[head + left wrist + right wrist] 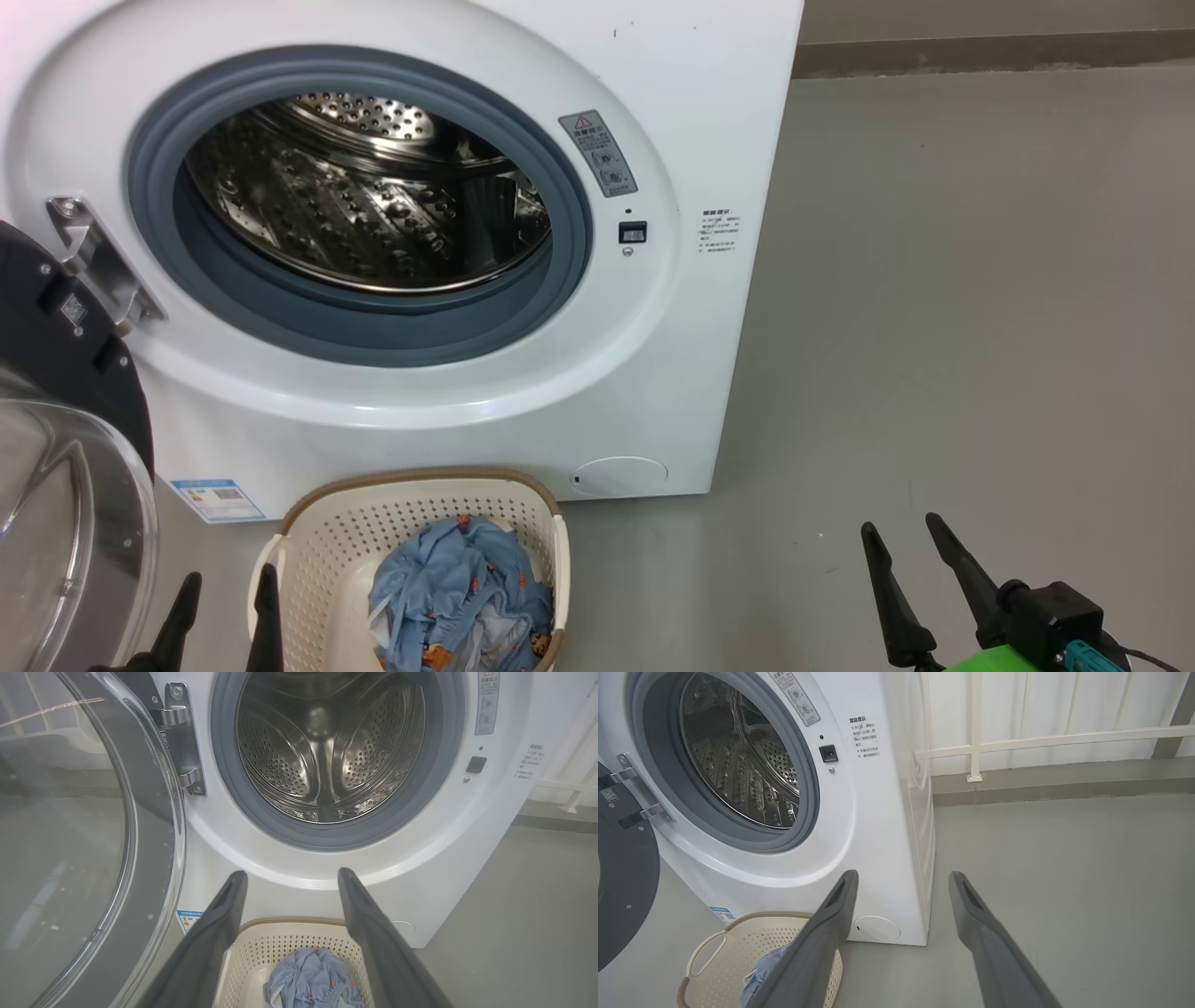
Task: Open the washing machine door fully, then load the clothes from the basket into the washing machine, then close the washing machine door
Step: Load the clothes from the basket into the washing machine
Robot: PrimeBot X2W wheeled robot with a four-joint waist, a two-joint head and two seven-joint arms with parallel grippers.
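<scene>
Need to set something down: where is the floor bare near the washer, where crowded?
Bare grey floor stretches right of the white front-loading washing machine, ahead of the open right gripper. Crowded lower left: cream perforated basket holding light blue clothes, open black-rimmed glass door, open left gripper by them.

Long tapered dark fingers (893,597) on left end effector (231,576) and right end effector (901,525); black block (1050,611), green housing (990,661) behind right

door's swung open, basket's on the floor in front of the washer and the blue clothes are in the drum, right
No: the clothes lie in the basket, not the drum, which is bare steel in the head view. The rest holds: the washing machine door is open and the basket stands before the washing machine.
</scene>
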